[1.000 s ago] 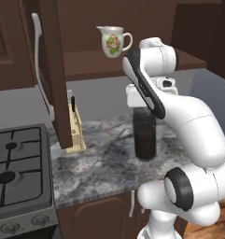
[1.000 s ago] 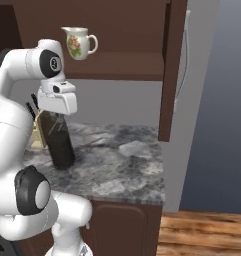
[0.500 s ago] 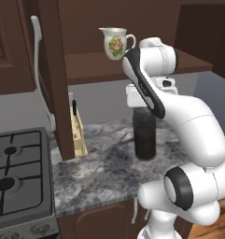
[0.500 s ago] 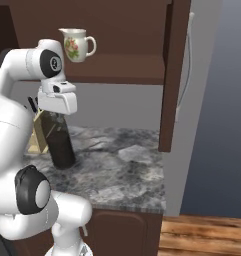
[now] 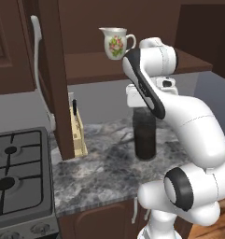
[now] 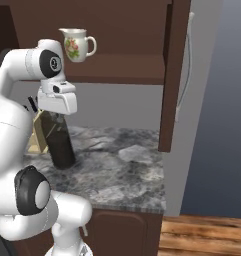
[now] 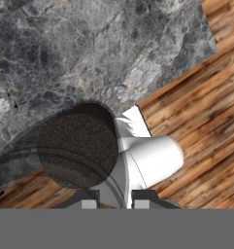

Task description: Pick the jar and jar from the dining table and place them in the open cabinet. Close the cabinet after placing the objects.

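The tall dark jar point(image 5: 144, 135) stands upright directly beneath the robot hand, above the grey marbled counter point(image 5: 100, 163), below the open cabinet point(image 5: 132, 65). In the left base view the hand covers the top of the jar; the jar body hangs straight down from it, and whether its base touches the stone cannot be determined. In the right base view the jar point(image 6: 60, 145) appears to the right of a wooden knife block point(image 6: 39, 135), with its upper end hidden behind the white hand housing.

The gripper point(image 7: 114, 203) points straight down. In the hand view the round dark top of the jar point(image 7: 78, 151) lies just above the fingers point(image 7: 89, 204), and the fingers stand close together, clamped on the jar.

The cabinet shelf point(image 6: 122, 75) carries a white floral jug point(image 5: 115, 42), placed near the middle of the shelf in both base views. The jug point(image 6: 76, 44) is upright with its handle to the right. One cabinet door point(image 5: 53, 79) stands open on the left side of the left base view, edge-on, with a long silver handle point(image 5: 38, 65). The other door point(image 6: 173, 75) stands open on the right side of the right base view.

A gas stove point(image 5: 18, 177) adjoins the counter at the left. Wooden floor point(image 7: 196, 126) shows beyond the counter edge in the hand view.
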